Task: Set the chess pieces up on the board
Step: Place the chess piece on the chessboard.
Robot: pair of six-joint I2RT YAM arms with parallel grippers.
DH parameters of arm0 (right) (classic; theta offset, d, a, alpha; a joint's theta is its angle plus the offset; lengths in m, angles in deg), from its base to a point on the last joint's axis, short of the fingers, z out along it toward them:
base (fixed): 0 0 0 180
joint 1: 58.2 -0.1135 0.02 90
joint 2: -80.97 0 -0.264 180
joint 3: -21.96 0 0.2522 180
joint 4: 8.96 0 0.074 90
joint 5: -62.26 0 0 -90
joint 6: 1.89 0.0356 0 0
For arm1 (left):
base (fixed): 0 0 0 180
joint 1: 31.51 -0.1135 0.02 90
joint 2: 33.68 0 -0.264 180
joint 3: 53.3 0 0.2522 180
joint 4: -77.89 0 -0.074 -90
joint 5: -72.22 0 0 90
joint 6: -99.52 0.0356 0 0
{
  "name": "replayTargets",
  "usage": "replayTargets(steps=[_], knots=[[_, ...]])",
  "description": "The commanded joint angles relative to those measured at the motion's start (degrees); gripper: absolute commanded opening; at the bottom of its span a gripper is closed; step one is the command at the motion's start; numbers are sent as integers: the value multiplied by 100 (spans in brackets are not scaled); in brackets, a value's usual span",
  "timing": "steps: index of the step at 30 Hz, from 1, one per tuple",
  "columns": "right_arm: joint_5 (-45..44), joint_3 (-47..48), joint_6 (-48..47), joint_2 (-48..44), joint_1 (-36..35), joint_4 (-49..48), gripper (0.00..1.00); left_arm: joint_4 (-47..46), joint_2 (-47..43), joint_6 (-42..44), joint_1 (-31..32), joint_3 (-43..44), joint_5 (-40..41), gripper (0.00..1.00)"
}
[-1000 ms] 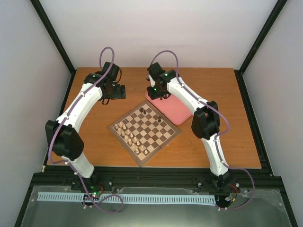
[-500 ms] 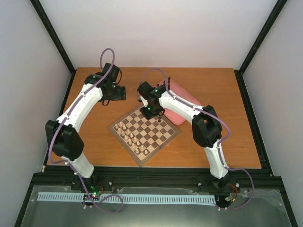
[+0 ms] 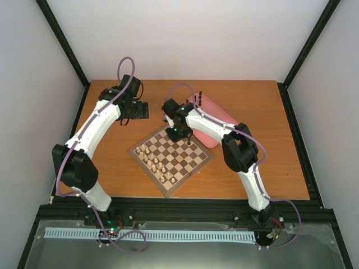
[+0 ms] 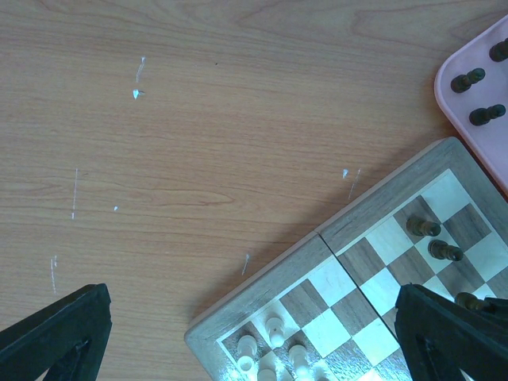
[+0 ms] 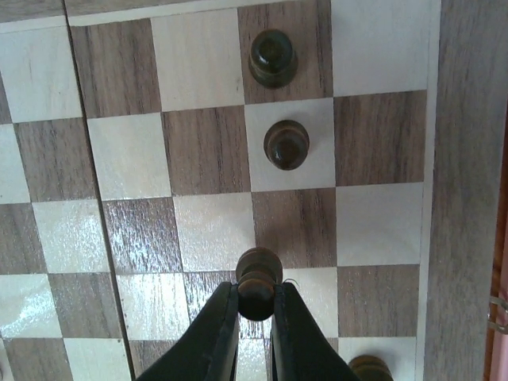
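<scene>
The right gripper (image 5: 256,305) pinches a dark chessman (image 5: 259,274) over the board (image 5: 460,159). Released tilted, it could topple neighbouring chessmen (image 5: 286,144) (the left gripper (image 4: 254,325) gapes wide).

Bench (image 3: 269,140): brown wood-grain top, with small pale scuffs (image 4: 136,94) on its surface; pink tray (image 3: 217,110): rounded corners, lying flat on the bench toward the far right, set askew to the bench edges; pale chessmen (image 3: 152,159): cream, upright, clustered in rows left of the tray and apart from it; black frame posts (image 3: 67,50) at the corners; white walls (image 3: 190,39) behind; pale slotted strip (image 3: 168,235) along the near edge.
</scene>
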Motion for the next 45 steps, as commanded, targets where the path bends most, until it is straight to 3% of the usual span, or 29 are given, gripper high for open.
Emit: replayTargets(steps=[1,23,36,40,45], knots=[[64,248,-12,122,46,-18,6,-48,-147,-14,-49,38,43,100],[-90,431,14,358,116,176,7,-72,-32,9,-48,17,55,100],[-37,403,-9,307,119,195,34,-65,-53,0,-49,12,46,100],[49,256,-59,64,119,102,48,-67,-53,2,-49,-5,43,100],[-27,282,-96,-463,125,170,57,-50,-68,25,-49,2,57,100]])
